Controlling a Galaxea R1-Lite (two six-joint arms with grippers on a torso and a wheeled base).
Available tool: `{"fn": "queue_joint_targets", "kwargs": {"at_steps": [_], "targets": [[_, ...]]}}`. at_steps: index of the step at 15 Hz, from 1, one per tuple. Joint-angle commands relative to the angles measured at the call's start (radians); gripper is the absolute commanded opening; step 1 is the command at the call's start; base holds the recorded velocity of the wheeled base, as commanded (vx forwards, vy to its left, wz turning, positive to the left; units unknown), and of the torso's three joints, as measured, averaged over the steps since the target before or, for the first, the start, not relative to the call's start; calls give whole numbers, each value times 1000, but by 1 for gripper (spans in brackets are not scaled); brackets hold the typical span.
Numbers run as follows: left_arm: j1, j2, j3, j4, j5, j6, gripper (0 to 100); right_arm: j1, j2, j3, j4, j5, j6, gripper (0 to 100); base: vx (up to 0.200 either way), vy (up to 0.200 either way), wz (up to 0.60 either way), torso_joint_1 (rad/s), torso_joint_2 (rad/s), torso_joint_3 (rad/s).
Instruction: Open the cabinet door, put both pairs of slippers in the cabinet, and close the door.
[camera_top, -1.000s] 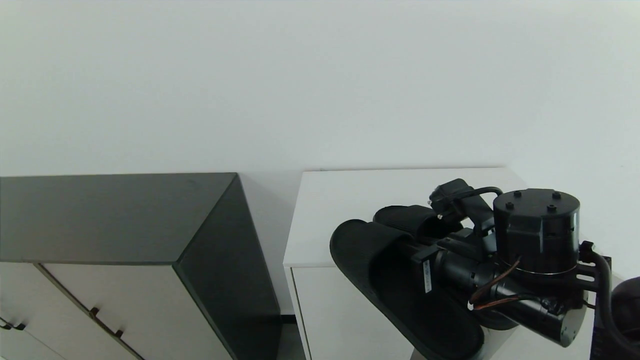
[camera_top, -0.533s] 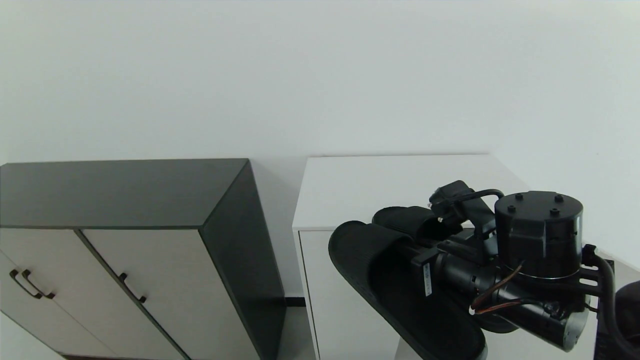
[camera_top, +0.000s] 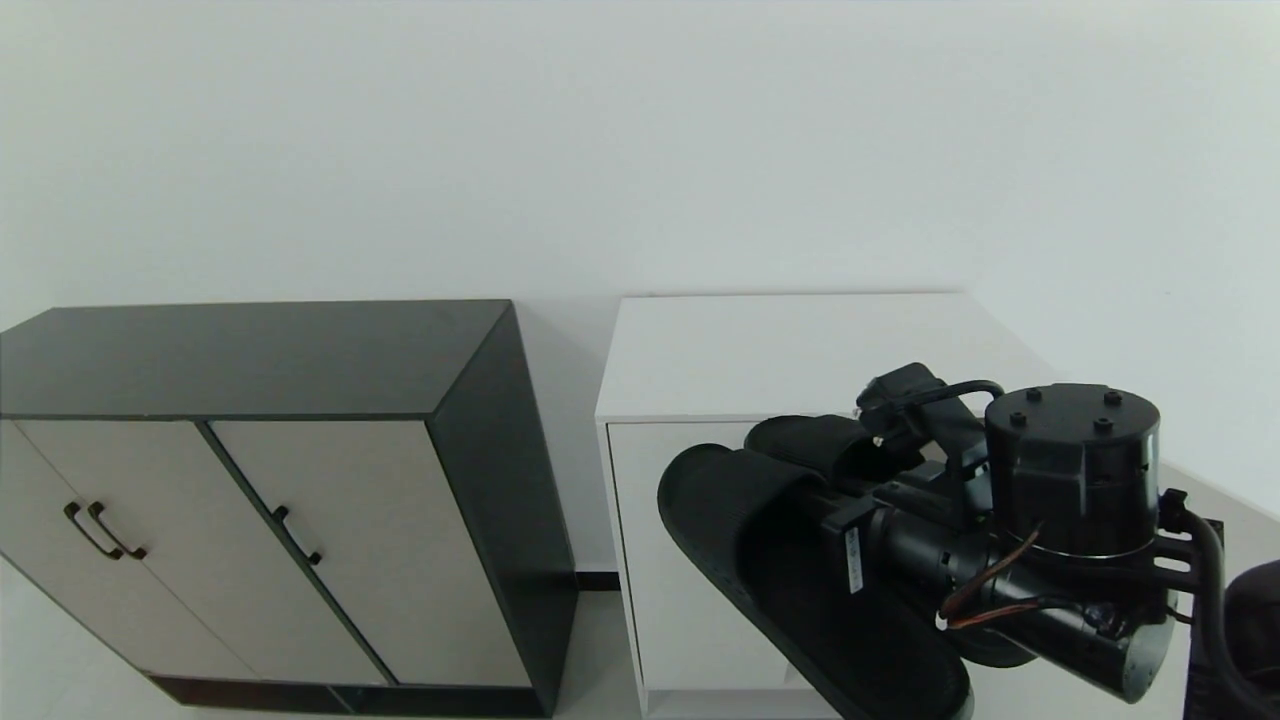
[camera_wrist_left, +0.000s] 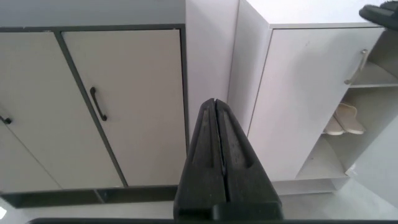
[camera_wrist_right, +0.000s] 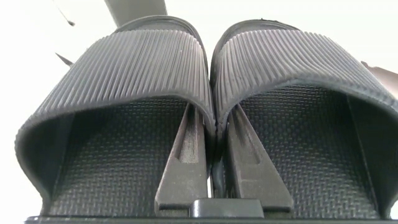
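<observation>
right pincer (camera_wrist_right: 214, 163): nearly shut. One finger sits inside each shoe, pinching the two inner side walls together.
black slippers (camera_wrist_right: 205, 81): held by the right pincer as a pair, side by side and touching. Toes point away from the wrist and the soles hang below the fingers.
left pincer (camera_wrist_left: 215, 118): fingers pressed flat together, holding nothing.
white cabinet (camera_top: 780, 350): straight ahead of the right pincer, beyond the slipper toes. It is ahead and to the right of the left pincer.
front panel (camera_wrist_left: 311, 93): closed face with a handle (camera_wrist_left: 356, 67) on its far edge, ahead-right of the left pincer.
open bay (camera_wrist_left: 376, 78): just past the handle, shelves exposed. I can't tell where the swung door is.
light slippers (camera_wrist_left: 345, 118): already on a lower shelf in the open bay, well beyond the left pincer's tips.
dark cabinet (camera_top: 250, 355): left of both pincers, doors shut. It looks unrelated to the task.
step: probably carrying the second pair to the cabinet. The door looks open and the first pair is stowed.
next: likely line the right pincer up with the open bay, slide the black pair onto a free shelf sole-down, then let go and pull back. The door then needs swinging shut, and the empty left pincer could do that.
risk: the grip is only on the thin side walls, so the pair may sag or twist if bumped on a shelf edge.
</observation>
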Motion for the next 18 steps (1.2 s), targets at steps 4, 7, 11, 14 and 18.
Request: {"fn": "queue_joint_targets", "kwargs": {"at_steps": [4,7,11,14,18], "targets": [[0,0,0,0,0,0,0,2,4,1,-2,1,0,0,0,0,0,0,0,0],[0,0,0,0,0,0,0,2,5,1,-2,1,0,0,0,0,0,0,0,0],[0,0,0,0,0,0,0,2,5,1,-2,1,0,0,0,0,0,0,0,0],[0,0,0,0,0,3,0,2,7,-1,-2,1,-2,0,0,-67,0,-1,-1,-1],[-1,0,0,0,0,2,0,2,7,1,-3,-1,-2,0,0,-200,0,3,1,4]]}}
